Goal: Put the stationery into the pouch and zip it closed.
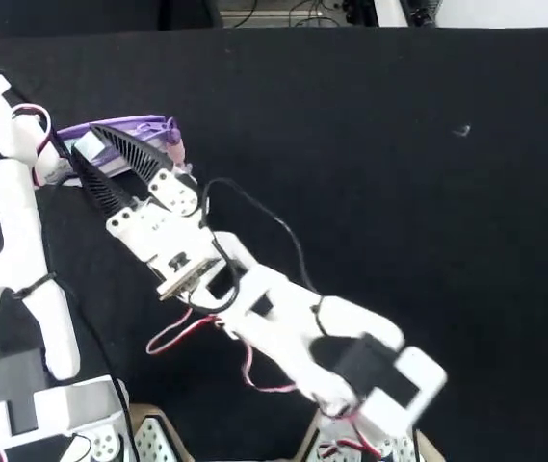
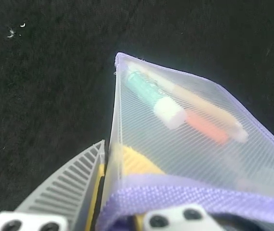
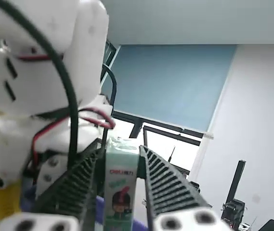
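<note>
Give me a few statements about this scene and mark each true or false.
1. The right gripper holds a small box. True.
2. The pouch is empty. False: pens lie inside it.
3. The pouch's trim is purple. True.
4. The table is white. False: it is black.
</note>
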